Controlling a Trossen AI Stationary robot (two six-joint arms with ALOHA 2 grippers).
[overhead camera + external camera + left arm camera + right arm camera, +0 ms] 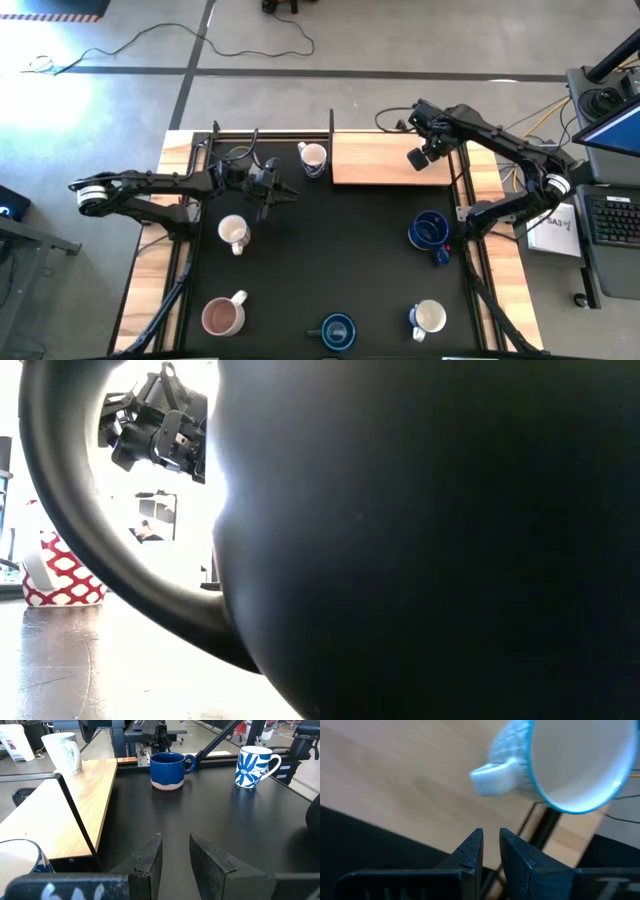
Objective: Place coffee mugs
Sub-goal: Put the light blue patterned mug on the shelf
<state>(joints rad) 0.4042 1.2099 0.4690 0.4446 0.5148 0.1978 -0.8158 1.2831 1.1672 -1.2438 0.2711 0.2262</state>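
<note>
The black worktop (pixel 330 250) carries six coffee mugs (pixel 233 234), spread well apart; a raised wooden shelf (pixel 390 160) at the back bears one, so most placing is judged undone. Open room is left mid-worktop; rails edge both sides. The left claw (pixel 275 190) hovers near the rear white mug (pixel 313 157), its jaws slightly parted, holding nothing. The right claw (pixel 418 158) hangs over the shelf's right edge, jaws nearly closed and empty, a teal-rimmed mug (pixel 565 765) just beyond them.
</note>
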